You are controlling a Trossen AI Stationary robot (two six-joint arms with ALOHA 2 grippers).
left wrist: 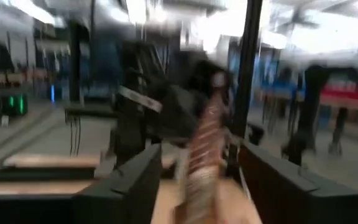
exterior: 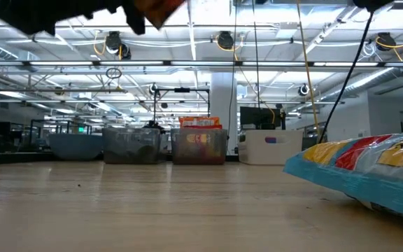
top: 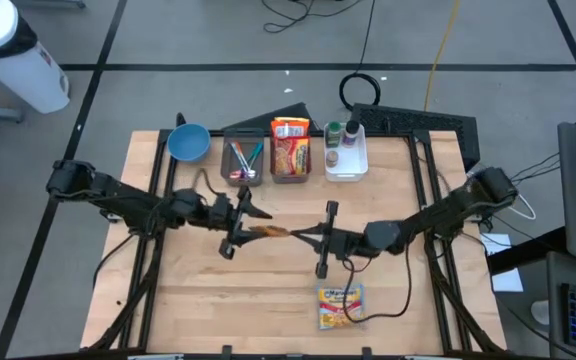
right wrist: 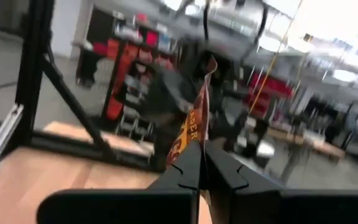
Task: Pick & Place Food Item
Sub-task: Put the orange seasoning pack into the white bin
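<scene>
Orange snack packet pinched by right gripper, left gripper open around its other end

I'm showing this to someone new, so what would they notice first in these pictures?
Most striking is the handover above the middle of the table: the right gripper is shut on an orange-brown food packet, while the left gripper stands open around its other end. Next comes the bright snack bag lying flat near the front edge, and the row of bins along the back.
</scene>
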